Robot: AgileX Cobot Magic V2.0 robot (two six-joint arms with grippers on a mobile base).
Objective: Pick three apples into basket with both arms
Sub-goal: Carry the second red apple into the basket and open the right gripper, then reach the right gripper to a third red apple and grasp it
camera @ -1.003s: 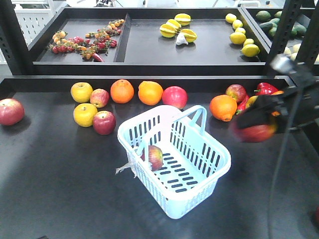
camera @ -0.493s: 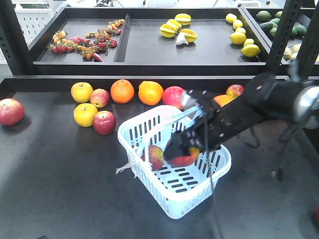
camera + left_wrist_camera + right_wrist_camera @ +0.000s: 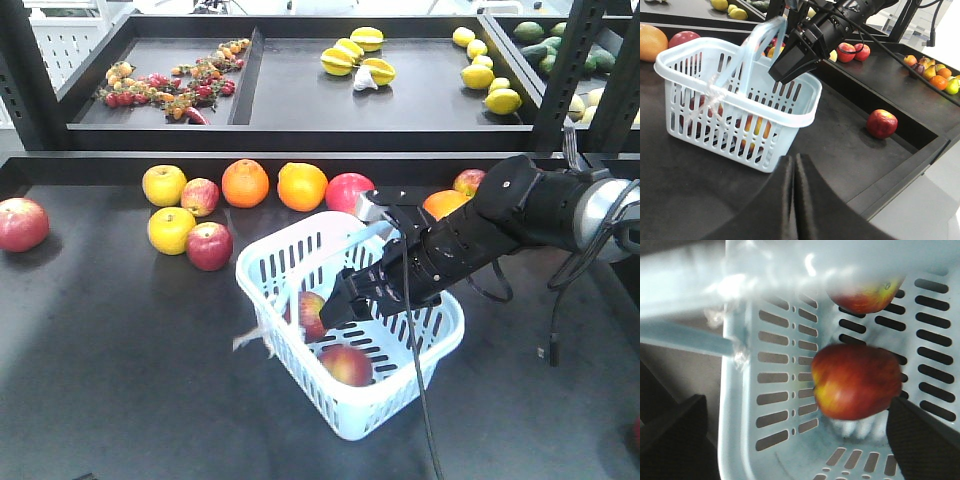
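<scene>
Two apples [image 3: 346, 364] inside the basket [image 3: 300, 255]: one low near the front wall, another [image 3: 311, 315] against the left wall. Right gripper [image 3: 350, 303] over the basket's middle, jaws spread and holding nothing. Left gripper [image 3: 794, 175] before the basket, fingers pressed together, apparently bare, though partly cropped. Third red apple [image 3: 209, 245] left of the basket. No readable writing anywhere.

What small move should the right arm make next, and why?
Probably lift the right claw straight up out of the basket. It is open, its apple lies loose on the basket floor beside the first apple, so the claw can simply withdraw.
</scene>
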